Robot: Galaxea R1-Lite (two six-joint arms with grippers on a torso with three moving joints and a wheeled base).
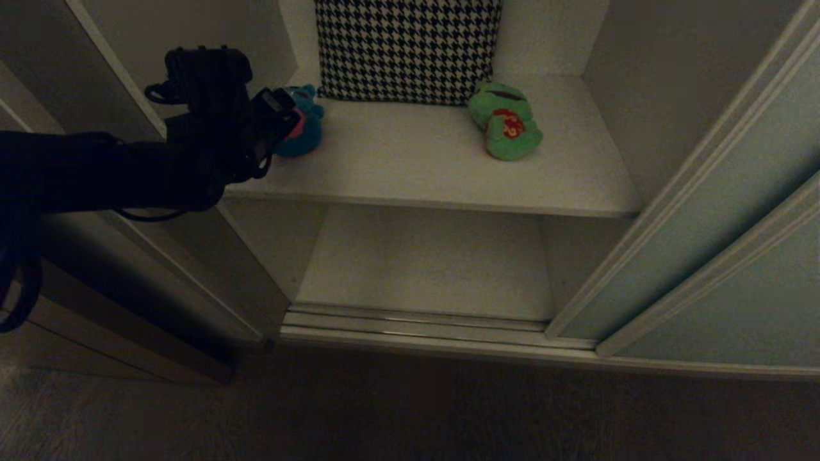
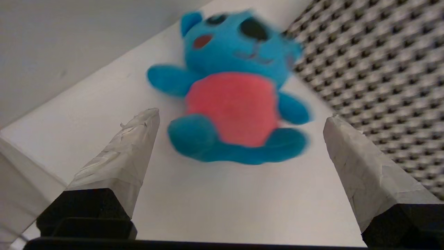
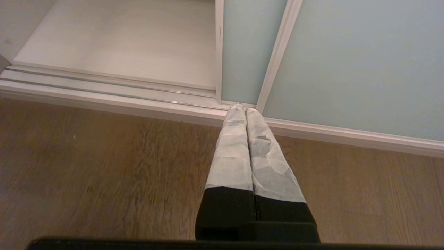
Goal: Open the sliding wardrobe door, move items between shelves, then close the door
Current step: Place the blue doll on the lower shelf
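Up close, your left tool [image 2: 239,118] gapes wide before the teal bear [image 2: 236,97] beside the houndstooth pillow [image 2: 381,76]; only the right wrist view shows your right tool [image 3: 244,109] clenched over wooden floor [image 3: 104,166].

head view down into wardrobe, left wrist close on bear [image 2: 239,100], right wrist over floor [image 3: 104,173]

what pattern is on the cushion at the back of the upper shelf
Black-and-white houndstooth on the cushion, clearest in the head view.
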